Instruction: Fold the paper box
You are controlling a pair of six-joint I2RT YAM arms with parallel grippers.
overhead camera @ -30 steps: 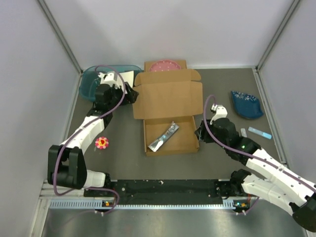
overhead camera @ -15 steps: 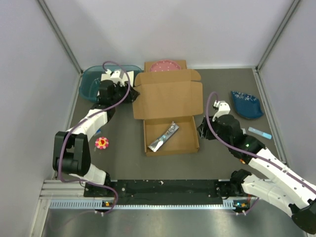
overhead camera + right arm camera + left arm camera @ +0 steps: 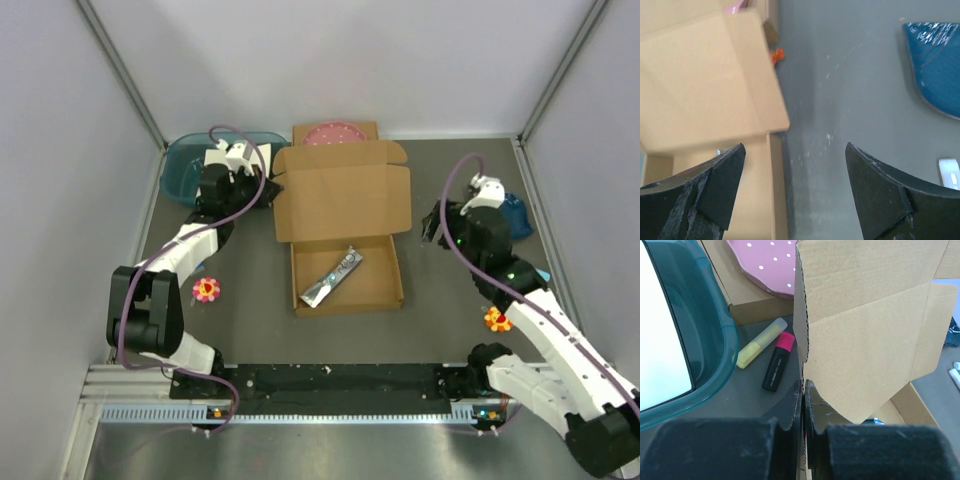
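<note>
Left pincer [image 3: 803, 390] now tight on paper box [image 3: 865, 340]

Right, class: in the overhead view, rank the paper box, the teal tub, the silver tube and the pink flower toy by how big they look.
1. paper box
2. teal tub, even though it is partly covered
3. silver tube
4. pink flower toy
</note>
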